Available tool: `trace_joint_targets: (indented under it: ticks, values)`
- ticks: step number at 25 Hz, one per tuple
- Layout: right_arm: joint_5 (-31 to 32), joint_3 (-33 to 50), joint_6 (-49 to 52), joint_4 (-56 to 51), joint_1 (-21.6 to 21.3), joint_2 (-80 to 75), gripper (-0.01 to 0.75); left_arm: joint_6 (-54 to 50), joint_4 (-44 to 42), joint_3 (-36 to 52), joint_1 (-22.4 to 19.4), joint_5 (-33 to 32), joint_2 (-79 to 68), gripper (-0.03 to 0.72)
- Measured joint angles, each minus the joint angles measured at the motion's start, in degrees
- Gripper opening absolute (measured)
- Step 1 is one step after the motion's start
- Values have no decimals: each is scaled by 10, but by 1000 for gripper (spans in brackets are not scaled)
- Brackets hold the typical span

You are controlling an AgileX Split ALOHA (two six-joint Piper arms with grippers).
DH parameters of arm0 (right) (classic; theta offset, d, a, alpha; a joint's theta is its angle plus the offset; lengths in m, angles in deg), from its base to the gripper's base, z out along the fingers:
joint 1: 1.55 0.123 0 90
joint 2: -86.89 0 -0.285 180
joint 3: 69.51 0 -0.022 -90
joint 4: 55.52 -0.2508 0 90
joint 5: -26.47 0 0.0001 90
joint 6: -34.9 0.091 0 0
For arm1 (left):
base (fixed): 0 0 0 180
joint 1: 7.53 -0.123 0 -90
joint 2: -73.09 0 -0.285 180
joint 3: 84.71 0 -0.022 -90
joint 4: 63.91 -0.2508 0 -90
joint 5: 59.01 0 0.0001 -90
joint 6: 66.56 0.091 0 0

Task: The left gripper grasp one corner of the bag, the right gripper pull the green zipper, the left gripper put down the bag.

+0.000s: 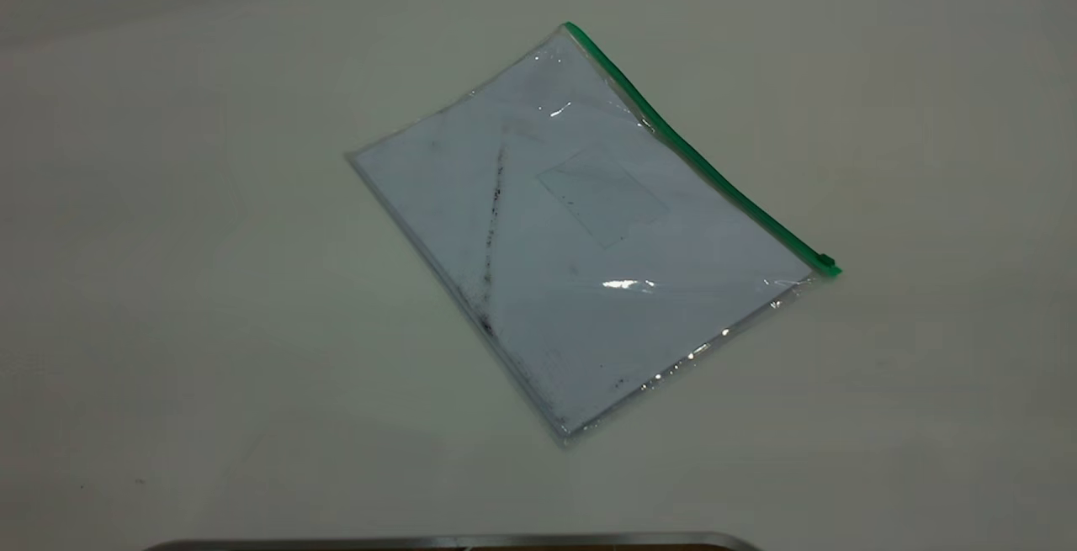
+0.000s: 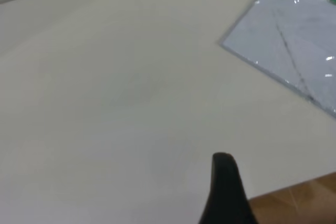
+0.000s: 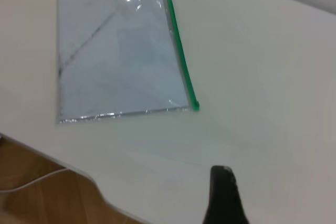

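exterior view shows the bag (image 1: 580, 231) lying flat and askew mid-table (image 1: 168, 240), no arm near it. left gripper (image 2: 227, 192) hangs well off its plain corner; right gripper (image 3: 224, 195) hangs off the slider end. how either's jaws stand cannot be told. the bag looks light, floppy, slick; pinch the corner (image 1: 575, 34) at the zipper's (image 1: 698, 156) far end.

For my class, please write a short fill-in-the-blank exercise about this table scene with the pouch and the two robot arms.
1. The bag lies flat on the ____.
2. The strip along one long edge of the bag, the zipper, is coloured ____.
3. The zipper's slider tab sits at the end of the strip ____ to the camera in the exterior view.
4. Neither claw is ____ the bag.

Missing words: table; green; nearer; touching
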Motion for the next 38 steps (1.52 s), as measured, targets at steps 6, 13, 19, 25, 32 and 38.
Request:
trace_joint_targets:
  ticks: [6,13,19,25,32,38]
  values:
    - [-10,12,6,2,0,0,557,-1,10,75,0,0,58,588]
    - [-11,12,9,5,0,0,557,-18,16,185,0,0,91,588]
    - [-11,12,9,5,0,0,557,-24,16,257,0,6,98,588]
    - [-11,12,9,5,0,0,557,-24,16,284,0,24,98,588]
    - [-11,12,10,5,0,0,557,-25,16,284,0,28,98,588]
    - [-11,12,10,5,0,0,557,-24,18,285,-23,29,122,588]
